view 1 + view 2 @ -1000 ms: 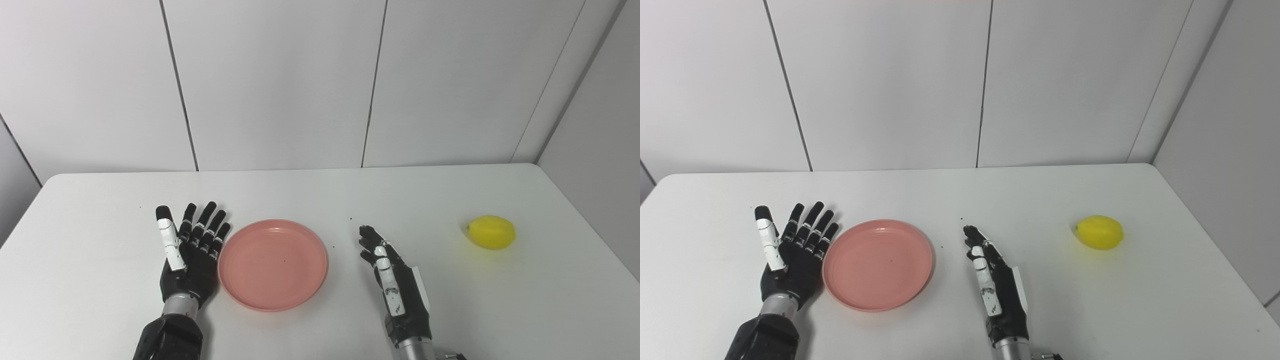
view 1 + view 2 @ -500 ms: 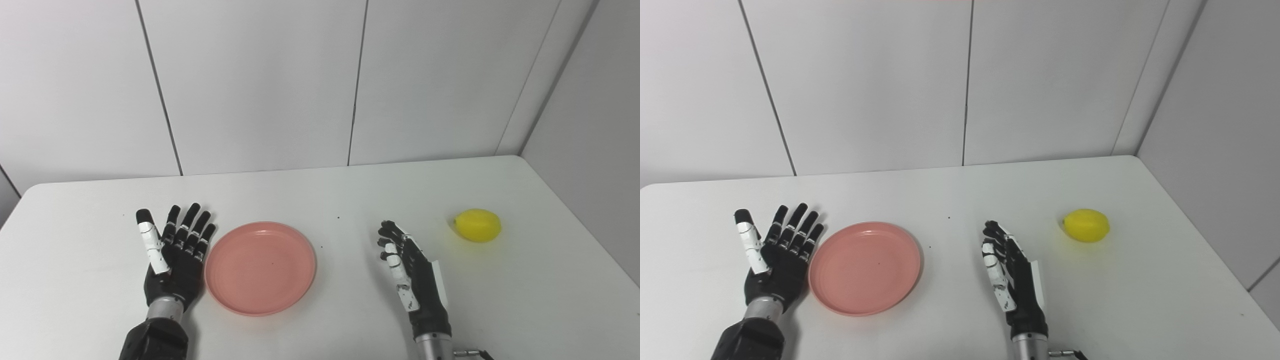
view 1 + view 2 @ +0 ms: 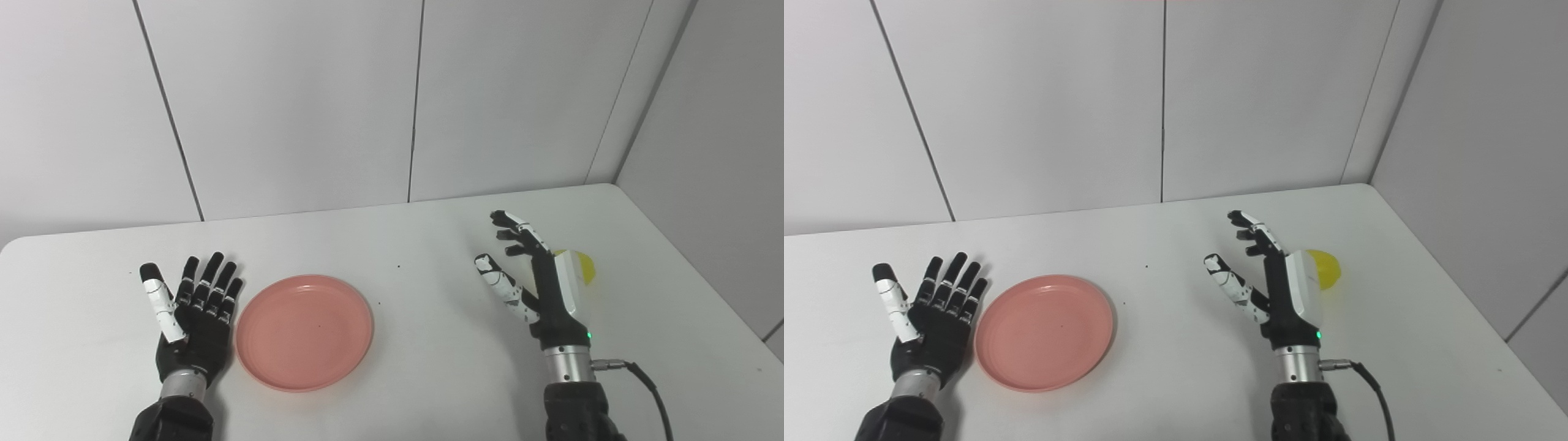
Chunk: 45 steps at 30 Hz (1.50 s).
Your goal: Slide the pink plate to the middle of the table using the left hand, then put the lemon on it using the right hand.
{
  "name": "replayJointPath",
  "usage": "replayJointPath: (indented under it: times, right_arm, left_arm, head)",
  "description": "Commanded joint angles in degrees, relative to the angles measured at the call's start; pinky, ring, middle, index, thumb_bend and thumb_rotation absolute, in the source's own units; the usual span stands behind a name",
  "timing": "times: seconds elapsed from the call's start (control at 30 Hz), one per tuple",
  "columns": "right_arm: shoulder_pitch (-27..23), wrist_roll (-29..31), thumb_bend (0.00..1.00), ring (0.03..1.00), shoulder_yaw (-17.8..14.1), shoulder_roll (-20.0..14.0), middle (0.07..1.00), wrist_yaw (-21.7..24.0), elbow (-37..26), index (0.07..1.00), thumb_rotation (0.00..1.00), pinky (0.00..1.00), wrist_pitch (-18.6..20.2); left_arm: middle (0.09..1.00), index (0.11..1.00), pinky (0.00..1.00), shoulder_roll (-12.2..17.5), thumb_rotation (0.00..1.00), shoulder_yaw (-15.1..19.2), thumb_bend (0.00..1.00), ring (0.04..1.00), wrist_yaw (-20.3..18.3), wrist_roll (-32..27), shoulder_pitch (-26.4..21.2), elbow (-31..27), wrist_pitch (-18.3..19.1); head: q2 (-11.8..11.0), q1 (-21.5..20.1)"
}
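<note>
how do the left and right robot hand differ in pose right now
The left robot hand lies flat beside the pink plate, fingers straight; the right robot hand is raised on edge, fingers slightly bent, by the lemon. The left robot hand is palm up; the right robot hand's palm faces left. Both are open and hold nothing.

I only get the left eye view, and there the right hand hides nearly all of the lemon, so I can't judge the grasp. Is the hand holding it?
Observer: No. The right eye view shows about half the lemon, bare, beside the back of the right hand, not in its palm.
Operator: Any fingers curling round it?
Observer: None. The fingers are spread apart and clear of it, and the lemon rests on the table.
</note>
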Motion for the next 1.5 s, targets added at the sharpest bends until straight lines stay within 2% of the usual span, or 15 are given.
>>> replayJointPath:
  times: [0.0,0.23,0.47,0.63,0.8,1.1,1.47]
  right_arm:
    - [-2.61,-1.83,0.63,0.739,-0.63,-1.49,0.788,-0.16,-2.32,0.764,0.95,0.64,1.62]
    - [-4.97,-7.21,0.67,0.735,-1.14,-6.53,0.777,0.99,-1.37,0.756,0.94,0.63,4.53]
    - [-6.43,-16.66,0.71,0.764,0.09,-11.76,0.785,5.08,-0.78,0.772,0.95,0.68,10.54]
    - [-7.39,-19.52,0.71,0.756,0.55,-14.59,0.764,3.93,2.25,0.752,0.87,0.72,10.00]
    - [-8.75,-23.69,0.71,0.723,1.82,-18.03,0.732,1.20,6.77,0.727,0.84,0.69,9.20]
    - [-10.91,-24.25,0.73,0.727,3.64,-21.26,0.736,-0.45,14.69,0.714,0.85,0.71,9.66]
    - [-11.07,-21.74,0.70,0.710,4.93,-22.77,0.722,-2.01,18.61,0.704,0.81,0.70,8.78]
  left_arm:
    - [0.886,0.975,0.94,0.43,0.81,0.46,0.90,0.886,2.47,0.49,1.88,2.62,4.04]
    - [0.885,0.974,0.94,0.38,0.82,0.50,0.88,0.884,2.98,0.63,2.06,2.41,4.48]
    - [0.883,0.979,0.94,0.53,0.84,0.15,0.89,0.880,2.62,0.74,2.14,2.50,4.57]
    - [0.865,0.970,0.92,0.37,0.84,0.10,0.90,0.870,2.70,0.64,2.18,2.41,4.70]
    - [0.871,0.976,0.93,0.27,0.84,-0.19,0.91,0.871,2.51,0.74,2.44,2.22,4.66]
    - [0.872,0.980,0.94,-0.24,0.84,-0.14,0.92,0.862,3.02,0.47,2.51,1.83,4.98]
    - [0.850,0.974,0.94,-0.50,0.83,-0.22,0.93,0.857,2.75,0.65,3.12,1.42,5.07]
  head:
    - [-0.02,-0.10]
    - [-0.08,-0.25]
    - [0.08,-0.34]
    - [0.20,-0.09]
    - [0.11,0.44]
    - [-0.02,0.84]
    - [0.32,1.01]
